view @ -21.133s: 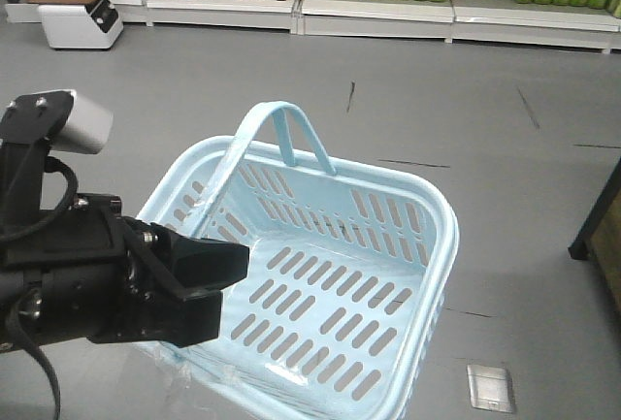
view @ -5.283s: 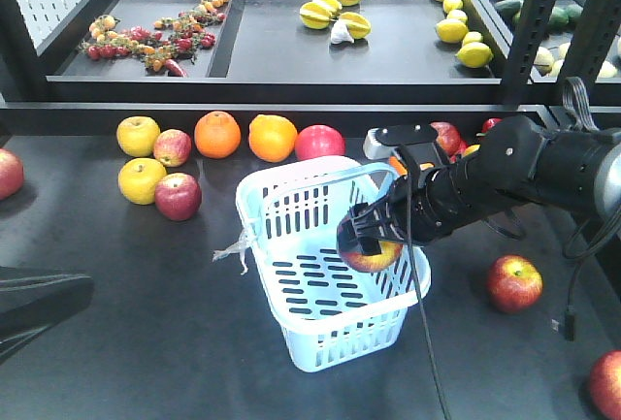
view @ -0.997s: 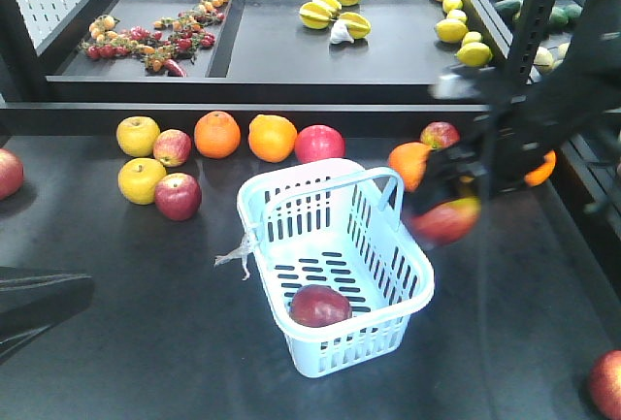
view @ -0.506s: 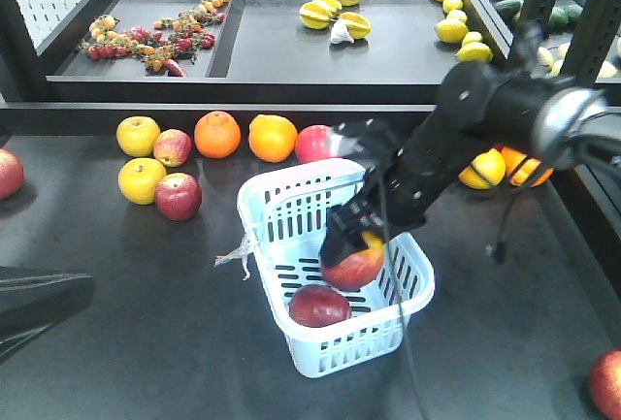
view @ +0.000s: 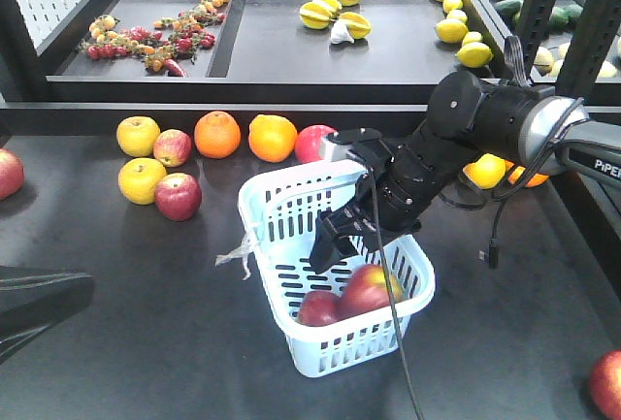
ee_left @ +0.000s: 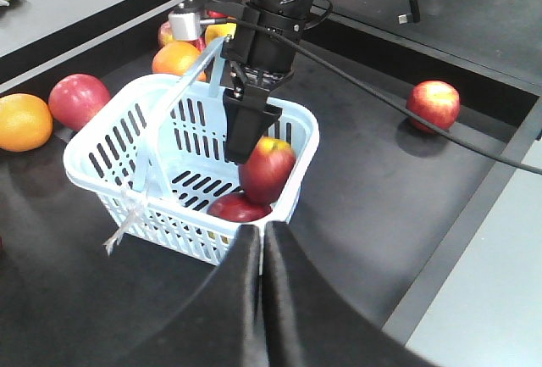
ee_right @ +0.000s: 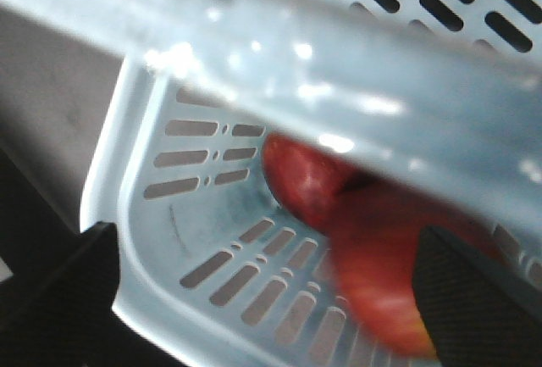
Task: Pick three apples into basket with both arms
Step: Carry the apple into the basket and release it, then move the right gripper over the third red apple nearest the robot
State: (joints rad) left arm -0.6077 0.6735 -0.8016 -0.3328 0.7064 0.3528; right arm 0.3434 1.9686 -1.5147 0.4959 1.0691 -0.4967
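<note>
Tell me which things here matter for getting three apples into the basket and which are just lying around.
Part of the job:
basket
two red apples in it
right gripper, open above them
loose red apples

Just lying about:
oranges
yellow apples
lemons
starfruit

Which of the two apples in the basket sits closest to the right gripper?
The yellow-streaked apple leaning against the basket's wall, directly below the open right gripper. The darker apple lies lower, beside it.

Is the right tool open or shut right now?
Open. The right tool hovers over the basket, jaws spread, the apple lying free below.
</note>
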